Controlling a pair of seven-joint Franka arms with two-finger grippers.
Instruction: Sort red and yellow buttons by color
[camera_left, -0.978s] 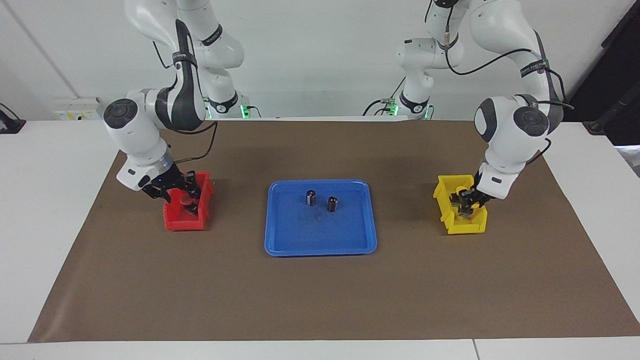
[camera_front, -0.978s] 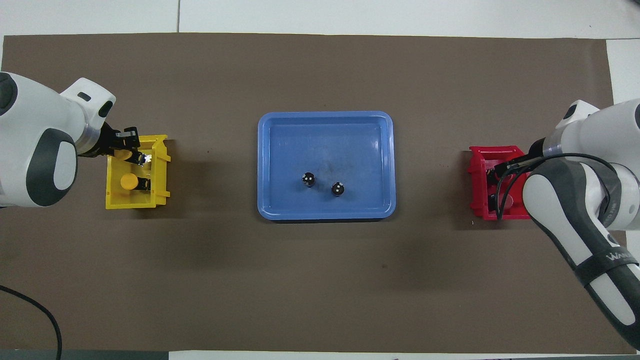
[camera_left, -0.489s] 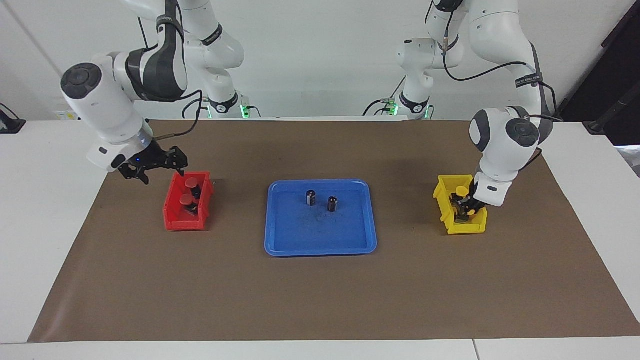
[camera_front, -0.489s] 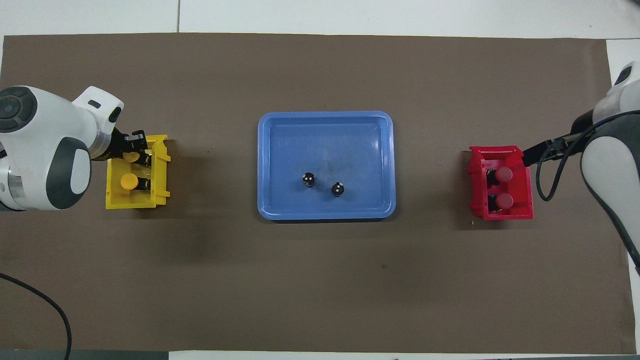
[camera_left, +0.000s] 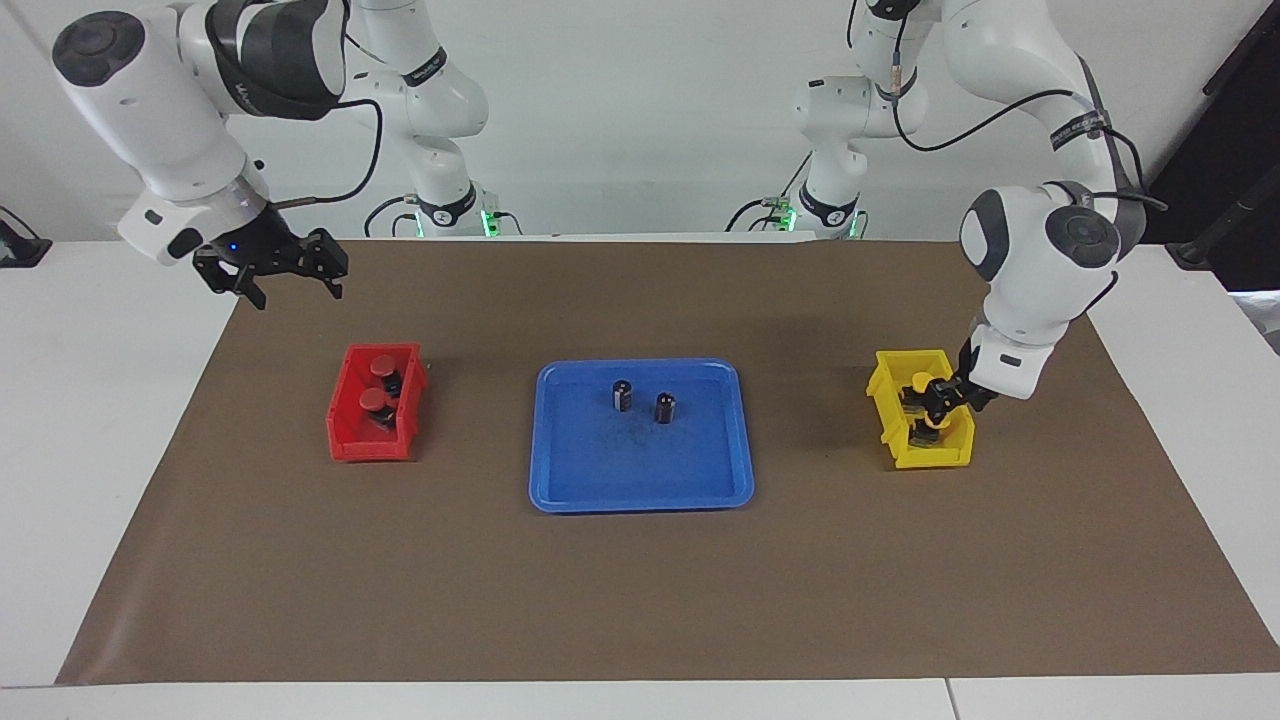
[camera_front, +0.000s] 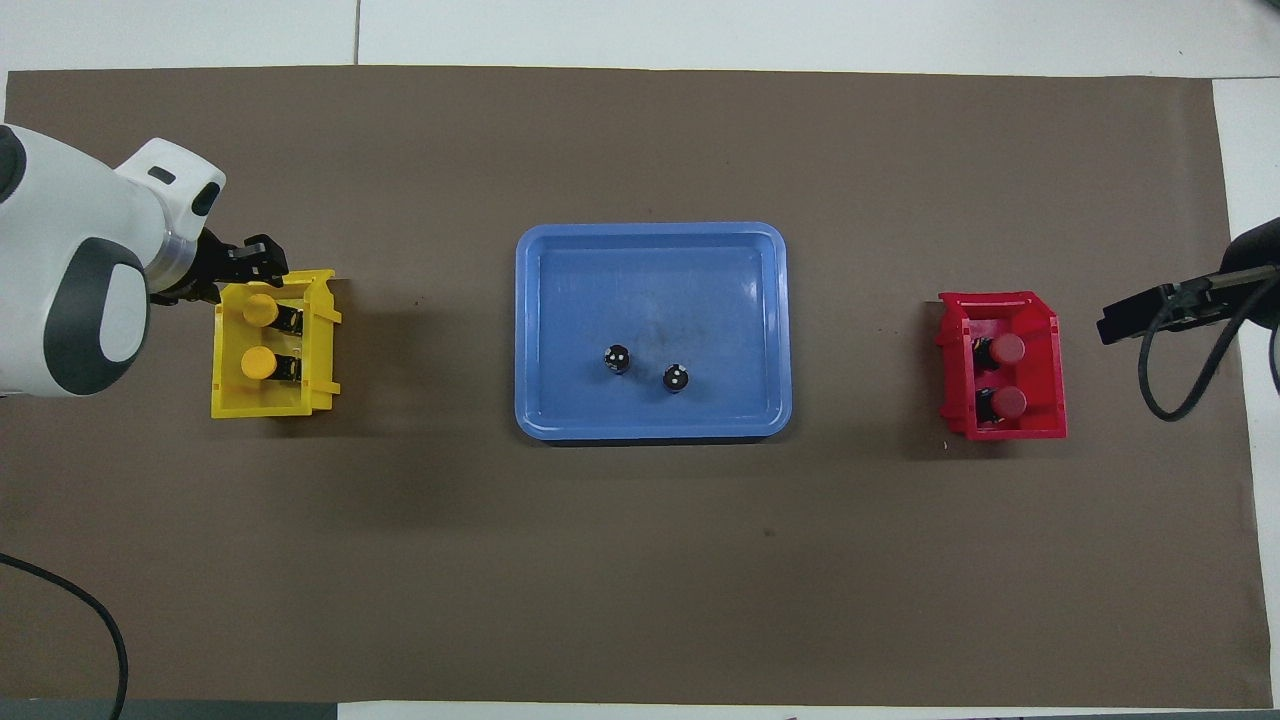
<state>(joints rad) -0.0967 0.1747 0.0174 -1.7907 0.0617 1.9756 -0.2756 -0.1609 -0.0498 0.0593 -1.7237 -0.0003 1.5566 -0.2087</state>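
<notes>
**Buttons sorted into matching bins**

Two red buttons (camera_left: 377, 384) lie in the red bin (camera_left: 350, 436) at mid-left of the facing view. Two yellow buttons (camera_front: 259, 337) lie in the yellow bin (camera_front: 262, 406). The right gripper (camera_left: 290, 280) hangs empty at upper left, jaws spread. The left gripper (camera_left: 938, 396) sits low at the yellow bin; its jaws are opening. Two dark cylinders (camera_left: 642, 400) stand in the blue tray (camera_left: 640, 495).

white table (camera_left: 90, 400) under brown mat (camera_left: 640, 580); on it red bin (camera_left: 345, 440), blue tray (camera_left: 640, 480), yellow bin (camera_left: 885, 385)
</notes>
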